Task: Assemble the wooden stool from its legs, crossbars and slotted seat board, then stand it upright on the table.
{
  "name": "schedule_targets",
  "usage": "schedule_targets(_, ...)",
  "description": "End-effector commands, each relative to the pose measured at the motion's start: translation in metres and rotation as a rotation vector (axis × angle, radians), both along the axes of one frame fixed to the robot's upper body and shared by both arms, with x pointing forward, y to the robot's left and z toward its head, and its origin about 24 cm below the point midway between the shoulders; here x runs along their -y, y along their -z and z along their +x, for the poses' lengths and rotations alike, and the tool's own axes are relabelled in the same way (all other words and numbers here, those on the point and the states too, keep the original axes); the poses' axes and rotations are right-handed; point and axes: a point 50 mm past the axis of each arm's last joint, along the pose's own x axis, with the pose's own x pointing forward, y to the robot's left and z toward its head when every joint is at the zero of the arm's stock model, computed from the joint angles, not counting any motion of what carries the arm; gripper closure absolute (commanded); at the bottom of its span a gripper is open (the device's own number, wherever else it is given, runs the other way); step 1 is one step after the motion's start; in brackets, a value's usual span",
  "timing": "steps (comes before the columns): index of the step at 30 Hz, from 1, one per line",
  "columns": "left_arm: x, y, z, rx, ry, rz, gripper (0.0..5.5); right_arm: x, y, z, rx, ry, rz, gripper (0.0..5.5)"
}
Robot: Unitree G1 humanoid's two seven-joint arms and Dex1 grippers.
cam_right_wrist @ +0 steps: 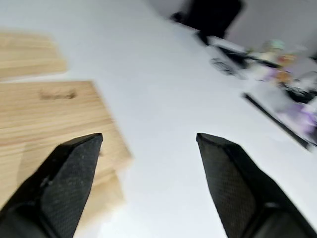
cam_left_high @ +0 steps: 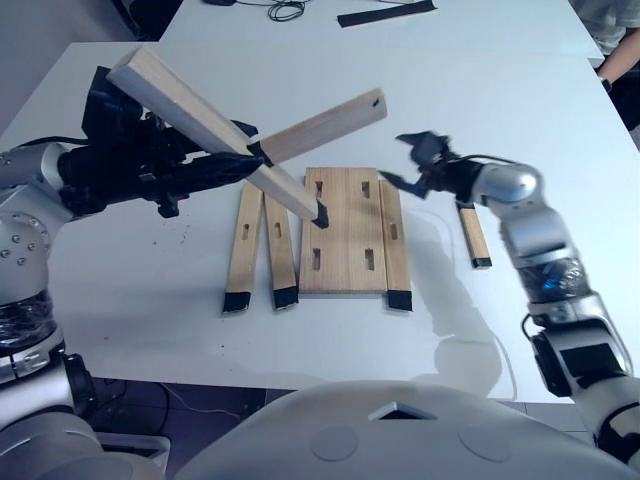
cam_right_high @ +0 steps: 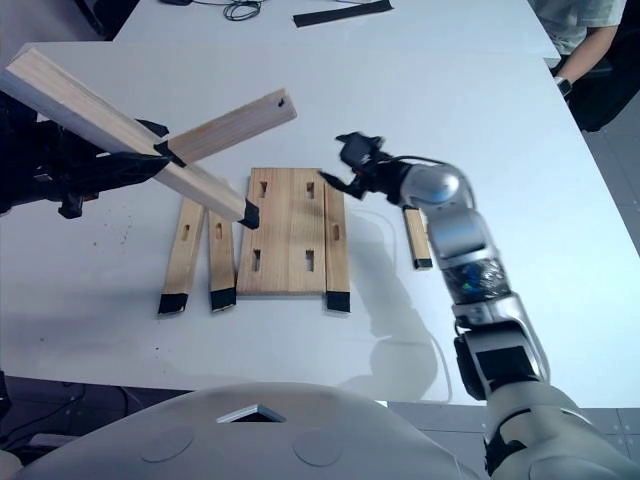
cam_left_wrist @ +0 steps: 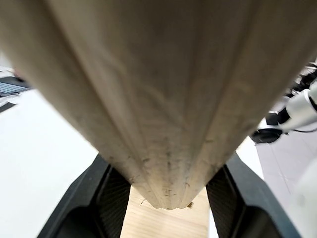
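1. Our left gripper (cam_left_high: 248, 150) was clamped on a wooden leg (cam_left_high: 190, 110), which slanted from the frame's upper left down to centre.
2. Its black-capped tip hung by the upper-left slot (cam_left_high: 318, 187) of the slotted seat board (cam_left_high: 345, 235), which lay flat mid-table.
3. Our right gripper (cam_left_high: 400, 160), jaws wide and empty, hovered at the board's upper-right corner. We judged the left arm better placed for the slot.

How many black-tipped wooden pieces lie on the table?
4 pieces: two left of the seat board, one against its right side, one farther right; angled piece's end is hidden.
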Motion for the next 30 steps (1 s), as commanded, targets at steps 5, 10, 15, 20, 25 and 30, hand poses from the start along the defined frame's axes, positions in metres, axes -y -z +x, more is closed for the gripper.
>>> schedule_targets(5,0.007,0.004,-0.006,0.032,0.054,0.069,3.46,0.032,-0.033,-0.034,0.006,0.085,0.082,2.00)
schedule_targets(10,0.009,0.013,-0.008,0.050,0.062,0.114,3.46,0.027,-0.029,-0.043,-0.020,0.079,0.104,2.00)
schedule_targets(15,0.013,0.023,-0.006,0.046,0.097,0.155,3.46,0.027,-0.024,-0.048,-0.025,0.101,0.107,2.00)
schedule_targets(20,0.016,0.037,0.001,0.065,0.093,0.196,3.46,0.025,-0.020,-0.050,-0.033,0.095,0.112,2.00)
schedule_targets(25,0.021,0.038,0.001,0.079,0.099,0.173,3.46,0.022,-0.021,-0.049,-0.032,0.083,0.118,2.00)
schedule_targets(30,0.019,0.043,-0.002,0.072,0.099,0.188,3.46,0.021,-0.020,-0.049,-0.038,0.071,0.119,2.00)
